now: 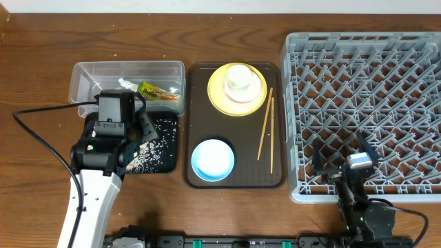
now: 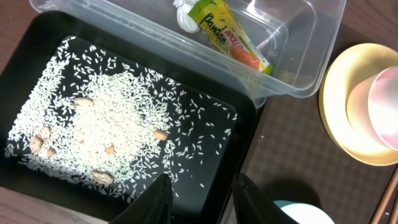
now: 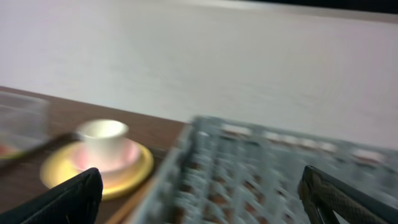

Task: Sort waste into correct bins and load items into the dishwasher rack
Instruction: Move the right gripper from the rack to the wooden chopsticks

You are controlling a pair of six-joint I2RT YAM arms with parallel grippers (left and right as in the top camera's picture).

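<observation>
Table point(image 1: 34, 41): left arm point(image 1: 103, 148) partly hides black tray point(image 1: 164, 138)

Clear glossy plastic tub point(image 2: 292, 56), matt black tray point(image 2: 230, 134), wood-grain table point(image 1: 41, 76).

- Left arm point(image 1: 88, 200) — white forearm, black joints, thin black cable point(image 1: 34, 134).
- Right arm point(image 1: 353, 200) — black, with a silver block at the wrist.
- Fingers point(image 2: 157, 200) — black, tapered.

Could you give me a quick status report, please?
Left gripper open over black tray; right gripper open over rack. Wrapper and paper in tub, rice in tray. Plate, cup, bowl, chopsticks on brown tray, rack empty.
</observation>
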